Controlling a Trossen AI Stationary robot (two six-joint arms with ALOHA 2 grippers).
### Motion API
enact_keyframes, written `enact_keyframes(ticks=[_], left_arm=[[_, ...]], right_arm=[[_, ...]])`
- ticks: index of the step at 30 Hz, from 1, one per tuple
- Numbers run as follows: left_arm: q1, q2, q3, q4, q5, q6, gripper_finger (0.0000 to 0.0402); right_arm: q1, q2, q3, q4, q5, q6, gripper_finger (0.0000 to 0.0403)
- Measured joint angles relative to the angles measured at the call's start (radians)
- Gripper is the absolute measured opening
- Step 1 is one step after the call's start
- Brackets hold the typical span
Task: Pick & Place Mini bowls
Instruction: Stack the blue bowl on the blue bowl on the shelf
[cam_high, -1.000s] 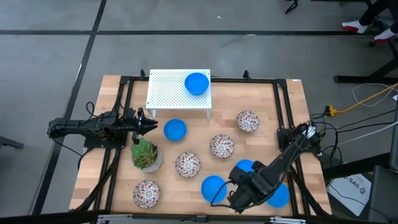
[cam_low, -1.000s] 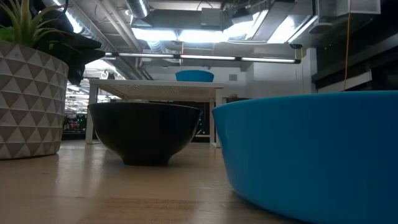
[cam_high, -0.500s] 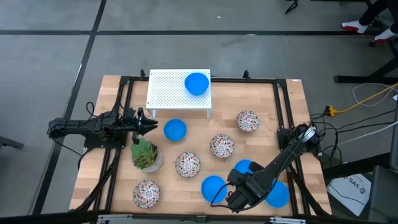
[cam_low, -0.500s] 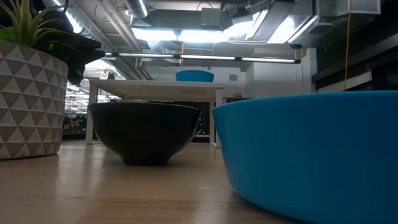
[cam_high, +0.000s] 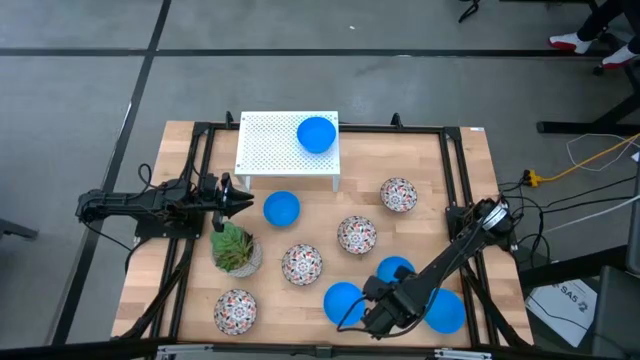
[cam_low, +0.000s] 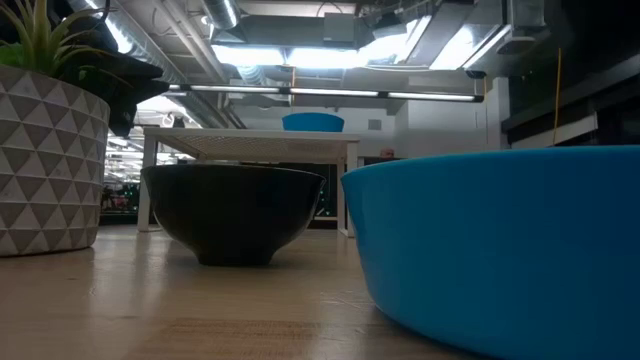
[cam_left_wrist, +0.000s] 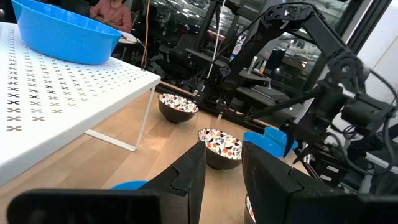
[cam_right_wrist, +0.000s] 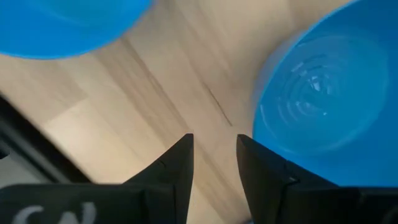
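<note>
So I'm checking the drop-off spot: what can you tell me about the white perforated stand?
The white perforated stand is a flat rectangular shelf, seemingly metal, punched with small cross-shaped holes and raised on thin legs. It stands level at the table's far edge. One blue mini bowl sits upright near its right end; nothing else rests on it.

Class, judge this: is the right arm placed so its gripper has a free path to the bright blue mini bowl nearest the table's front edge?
Probably yes. The right gripper hangs just beside that blue mini bowl, jaws slightly parted, only bare wooden table between them.
</note>
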Motion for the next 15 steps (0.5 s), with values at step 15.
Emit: enact_keyframes(ticks=[15], left_arm=[[0.000, 0.000, 0.000, 0.000, 0.000, 0.000, 0.0100]], right_arm=[[-0.007, 0.000, 0.067, -0.022, -0.029, -0.006, 0.0123]])
